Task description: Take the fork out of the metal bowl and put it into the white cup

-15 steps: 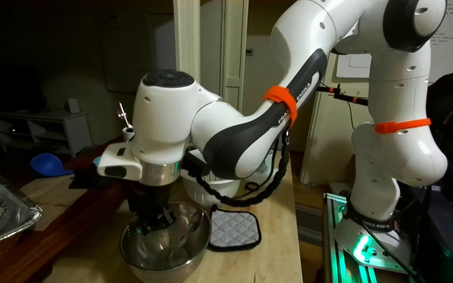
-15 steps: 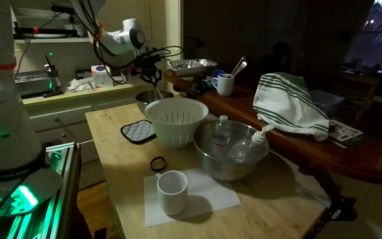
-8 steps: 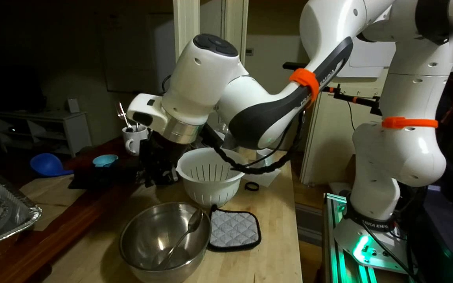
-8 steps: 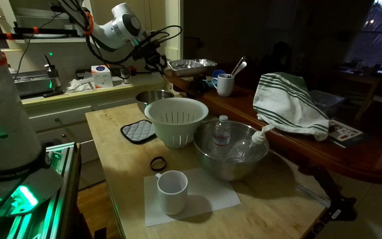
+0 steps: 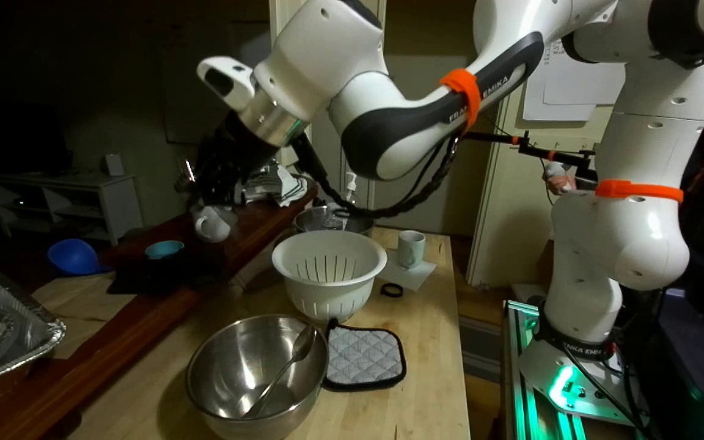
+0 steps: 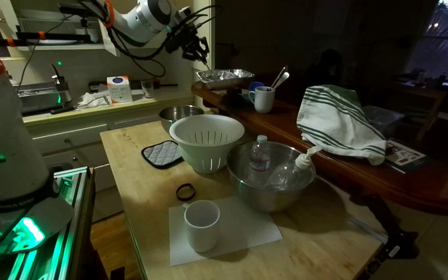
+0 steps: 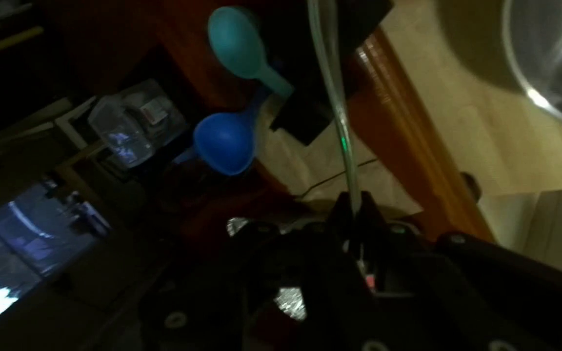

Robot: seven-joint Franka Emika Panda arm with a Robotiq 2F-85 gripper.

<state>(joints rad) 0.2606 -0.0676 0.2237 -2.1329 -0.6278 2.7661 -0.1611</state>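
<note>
STEP: transfer, lift-out looks done | GRIP: your gripper [image 7: 355, 207] has the fork [image 7: 344, 141] pinched (head too blurred to confirm), well clear of the metal bowl [image 5: 223, 373] | NEXT: you'll want it over the white cup [image 6: 264, 102], steeper, lowered, released

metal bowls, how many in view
2 on the table: one bowl by the pot holder, another bowl holding bottles. More could sit unseen in the dark.

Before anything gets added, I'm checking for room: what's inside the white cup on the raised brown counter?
A pale utensil and a thin darker utensil stick up, tilted, from the white cup; its wall hides their lower ends and the bottom.
</note>
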